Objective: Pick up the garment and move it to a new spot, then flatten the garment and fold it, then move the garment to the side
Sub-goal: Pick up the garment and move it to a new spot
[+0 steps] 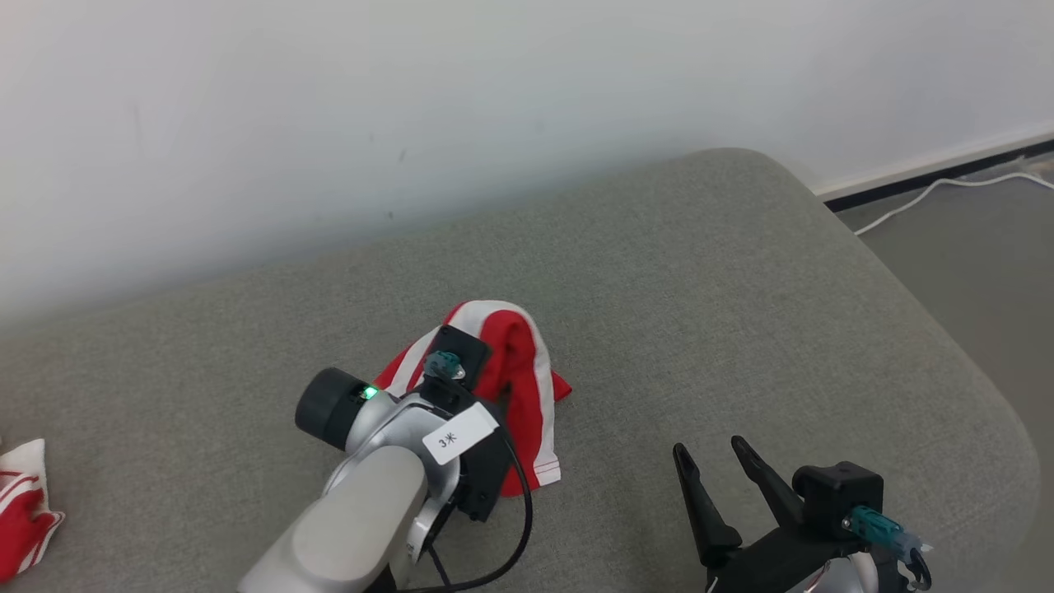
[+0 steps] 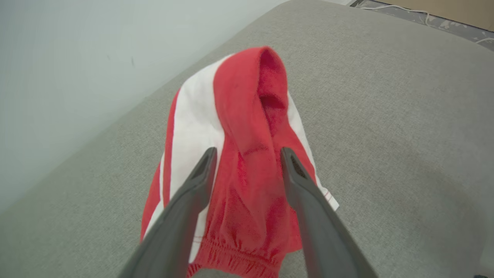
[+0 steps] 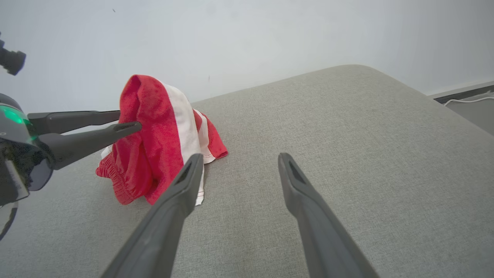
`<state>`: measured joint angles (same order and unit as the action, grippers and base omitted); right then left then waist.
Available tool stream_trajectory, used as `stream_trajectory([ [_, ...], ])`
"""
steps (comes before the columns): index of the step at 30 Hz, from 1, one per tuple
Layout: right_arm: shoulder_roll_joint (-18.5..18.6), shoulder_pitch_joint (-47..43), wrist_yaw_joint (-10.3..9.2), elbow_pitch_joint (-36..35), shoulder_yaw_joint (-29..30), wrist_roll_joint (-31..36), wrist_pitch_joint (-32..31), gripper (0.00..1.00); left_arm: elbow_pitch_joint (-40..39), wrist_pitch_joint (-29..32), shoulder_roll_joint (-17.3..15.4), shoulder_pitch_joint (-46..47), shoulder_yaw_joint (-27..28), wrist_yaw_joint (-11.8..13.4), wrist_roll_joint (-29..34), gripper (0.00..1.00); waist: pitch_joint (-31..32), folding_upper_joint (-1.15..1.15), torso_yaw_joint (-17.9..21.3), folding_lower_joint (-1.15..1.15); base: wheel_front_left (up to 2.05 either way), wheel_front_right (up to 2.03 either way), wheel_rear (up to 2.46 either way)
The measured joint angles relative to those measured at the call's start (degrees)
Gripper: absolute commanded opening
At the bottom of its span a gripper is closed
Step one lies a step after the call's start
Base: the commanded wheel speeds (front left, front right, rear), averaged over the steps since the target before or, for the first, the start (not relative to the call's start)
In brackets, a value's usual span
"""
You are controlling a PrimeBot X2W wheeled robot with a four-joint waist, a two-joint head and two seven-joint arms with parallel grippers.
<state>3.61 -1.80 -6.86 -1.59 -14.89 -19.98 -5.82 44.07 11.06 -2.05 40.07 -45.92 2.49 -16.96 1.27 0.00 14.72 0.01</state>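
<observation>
The garment (image 1: 527, 387) is a red piece with white side stripes and an elastic waistband, heaped into a peak on the grey cushion. In the left wrist view my left gripper (image 2: 249, 152) stands open astride the garment (image 2: 239, 116), with a fold of red cloth between its fingers. The right wrist view shows that left gripper (image 3: 125, 119) coming in level from the left, fingertips touching the garment (image 3: 158, 127) near its peak. My right gripper (image 1: 708, 446) is open with nothing in it, low over the cushion to the garment's right. Its own view shows the right gripper (image 3: 239, 156) pointing past the heap.
The grey cushion (image 1: 741, 288) backs onto a white wall and rounds off to the right, where the floor drops away with a white cable (image 1: 947, 185). Another red and white cloth (image 1: 20, 511) lies at the far left edge.
</observation>
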Motion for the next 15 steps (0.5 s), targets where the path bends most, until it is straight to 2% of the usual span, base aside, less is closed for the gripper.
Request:
stream_trajectory([
  [7, 0.00, 0.25, -0.02, 1.35, 1.55, -0.05, 0.25, 1.00, -2.76, 1.13, -0.01, 0.15, -5.76, -0.01, -5.72, 1.00, -2.40, 0.00, 1.71, 0.00, 0.00, 0.00, 0.00],
  [15, -0.01, 0.25, -0.04, 2.02, 2.56, -0.19, 0.87, 1.00, -2.54, 1.26, -0.02, 1.70, -7.89, 0.52, -9.13, 1.00, -1.92, 0.00, -0.51, 0.00, 0.00, 0.00, 0.00],
])
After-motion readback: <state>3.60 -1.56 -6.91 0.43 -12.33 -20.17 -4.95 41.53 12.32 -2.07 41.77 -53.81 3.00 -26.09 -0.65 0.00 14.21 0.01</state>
